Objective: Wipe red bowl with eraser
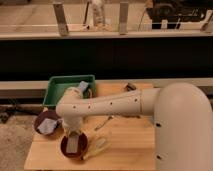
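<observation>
A red bowl (65, 148) stands at the front left of the wooden table (130, 145). My gripper (74, 143) reaches straight down from the big white arm (115, 105) over this bowl. It is shut on a pale grey block, the eraser (74, 145), which hangs above the bowl. The arm hides part of the bowl's back rim.
A second dark red bowl (40, 120) with a bluish cloth (48, 125) sits to the left. A green tray (62, 85) holding a pale object stands at the back left. A yellowish item (99, 146) lies just right of the red bowl. Small dark objects (130, 87) lie near the table's back edge.
</observation>
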